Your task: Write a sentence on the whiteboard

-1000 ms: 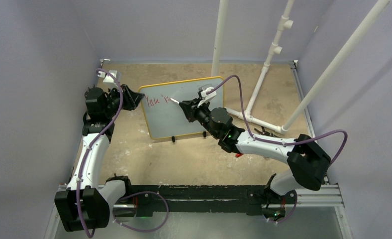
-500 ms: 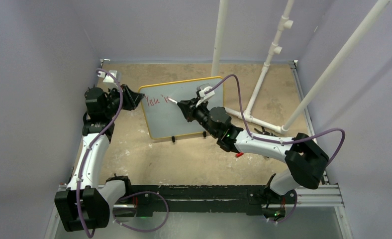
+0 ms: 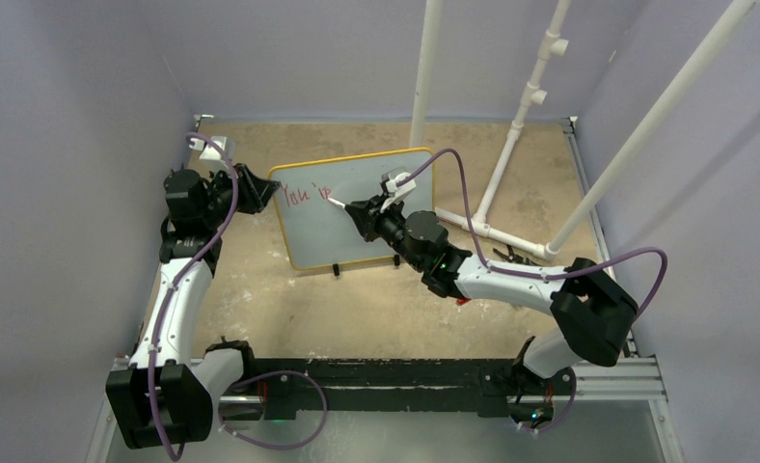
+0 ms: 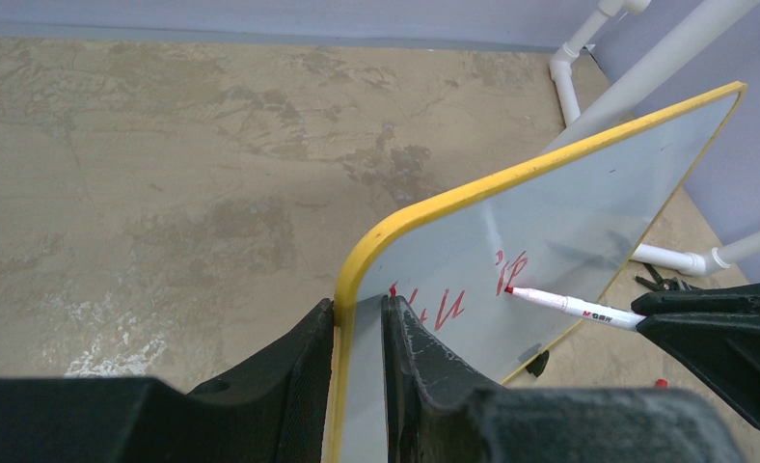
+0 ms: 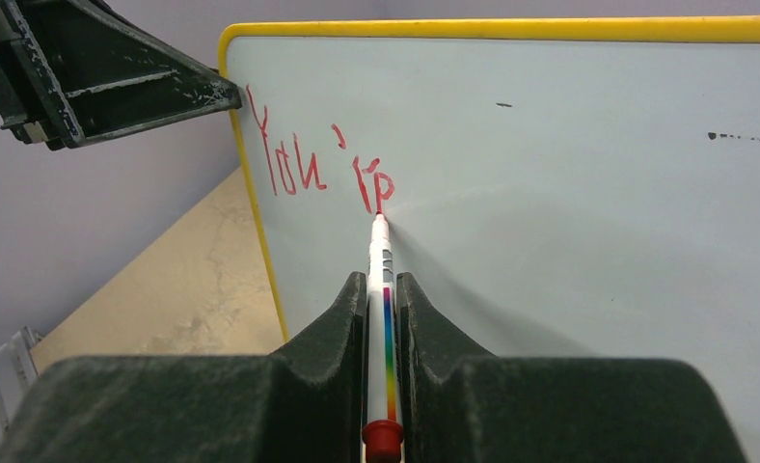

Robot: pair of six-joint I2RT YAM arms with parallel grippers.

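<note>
The whiteboard (image 3: 330,236) stands on the tabletop (image 3: 338,309), between the two arms. The left fingers (image 4: 294,371) are closed narrowly on its yellow side edge, one finger on each face. The right fingers (image 5: 338,333) hold a marker (image 5: 380,280) tightly between them. Its red tip touches the whiteboard just ahead of them, at the end of the red letters (image 5: 289,169).

The whiteboard (image 5: 598,241) runs off the right wrist view's right edge (bottom too). From above, its writing (image 3: 304,193) is small but readable.
</note>
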